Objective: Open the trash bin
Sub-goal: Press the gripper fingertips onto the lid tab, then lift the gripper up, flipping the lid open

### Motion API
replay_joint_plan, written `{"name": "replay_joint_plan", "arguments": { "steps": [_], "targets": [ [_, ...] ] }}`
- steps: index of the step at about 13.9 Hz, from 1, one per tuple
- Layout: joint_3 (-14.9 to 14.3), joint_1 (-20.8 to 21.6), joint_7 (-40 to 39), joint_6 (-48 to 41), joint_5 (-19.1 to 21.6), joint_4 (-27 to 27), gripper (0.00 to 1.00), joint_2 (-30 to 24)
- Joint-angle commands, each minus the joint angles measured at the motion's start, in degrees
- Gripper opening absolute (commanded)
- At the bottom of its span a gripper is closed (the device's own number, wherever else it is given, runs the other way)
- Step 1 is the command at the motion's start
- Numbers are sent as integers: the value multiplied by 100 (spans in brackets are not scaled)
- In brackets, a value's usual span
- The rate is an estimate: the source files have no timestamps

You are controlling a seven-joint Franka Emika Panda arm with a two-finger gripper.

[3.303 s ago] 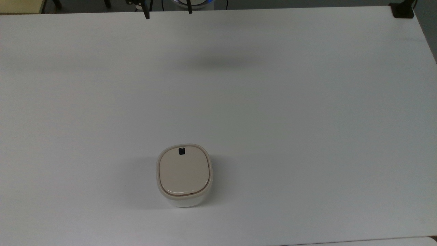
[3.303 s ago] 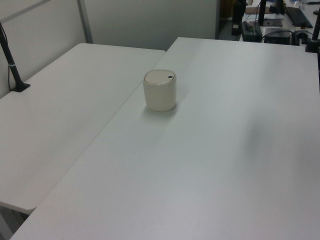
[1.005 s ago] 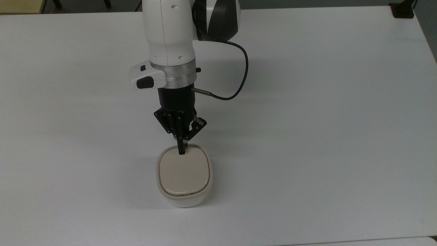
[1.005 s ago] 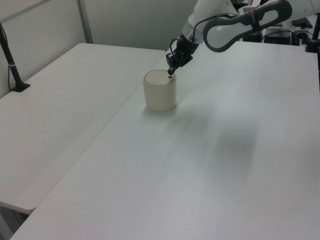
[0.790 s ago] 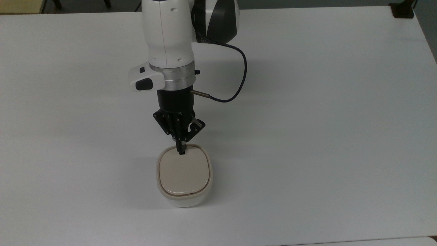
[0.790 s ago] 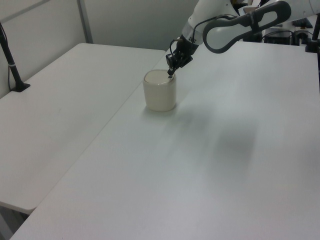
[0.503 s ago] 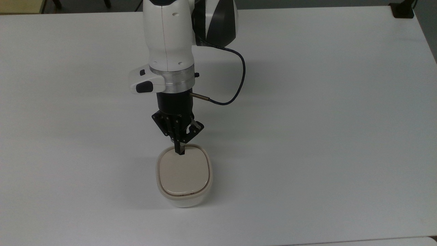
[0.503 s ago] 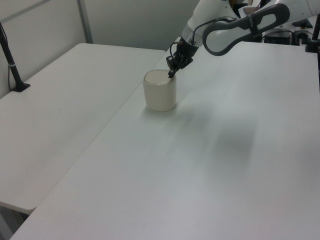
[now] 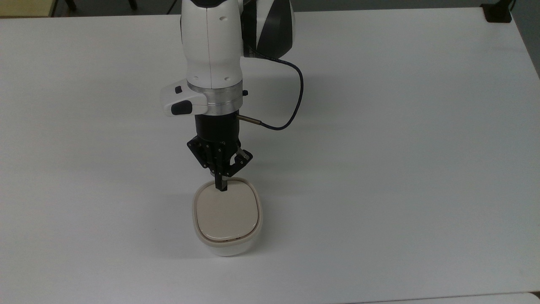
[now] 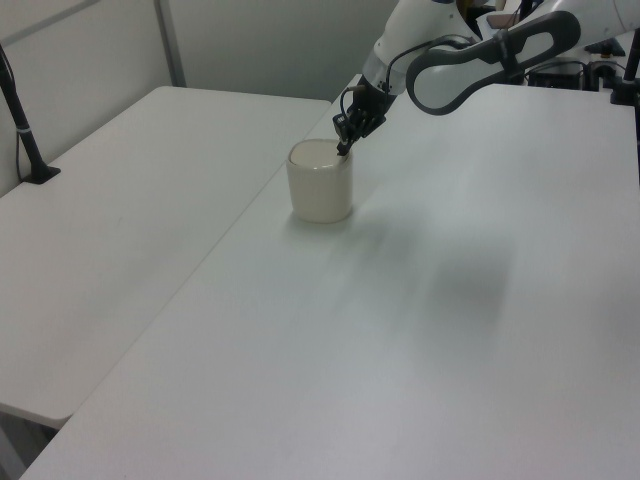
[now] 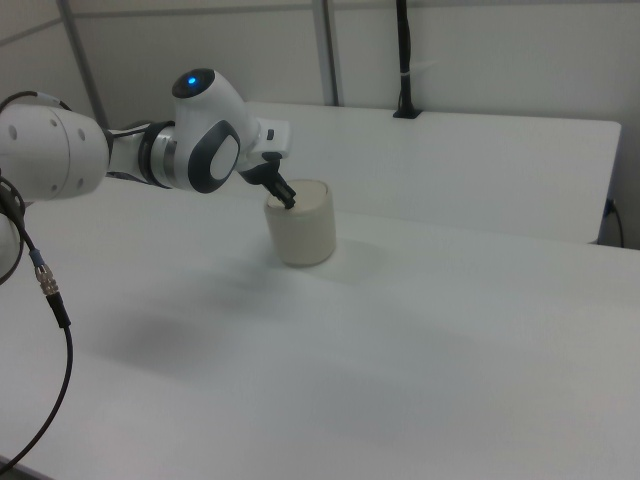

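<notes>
White table (image 9: 379,126) all round, trash bin (image 9: 228,217) sitting near its front edge in the top view, lid down. Gripper (image 9: 221,188), fingers pressed together, pokes the lid's button edge. Next: a firmer push to pop it.

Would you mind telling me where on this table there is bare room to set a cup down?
The table is bare on the top view's right and left of the trash bin, and along its lower edge. The crowded spot is the bin's upper edge, where the gripper and arm come in.
</notes>
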Motion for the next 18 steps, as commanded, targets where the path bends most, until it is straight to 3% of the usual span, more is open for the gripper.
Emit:
{"name": "replay_joint_plan", "arguments": {
  "steps": [1, 6, 12, 13, 16, 17, 18],
  "targets": [
    [-38, 57, 172, 126, -179, -209, 0, 52],
    [-29, -4, 497, -31, -100, -86, 0, -413],
    [-20, -136, 488, -1787, -56, -16, 1, -1503],
    [-20, -136, 462, -2060, -91, -24, 7, -1635],
    [-20, -127, 444, -2912, -83, -60, 88, -2100],
    [-20, -110, 436, -3185, -83, -60, 100, -2189],
    [-20, -92, 401, -3466, -91, -68, 100, -2294]
  ]
}}
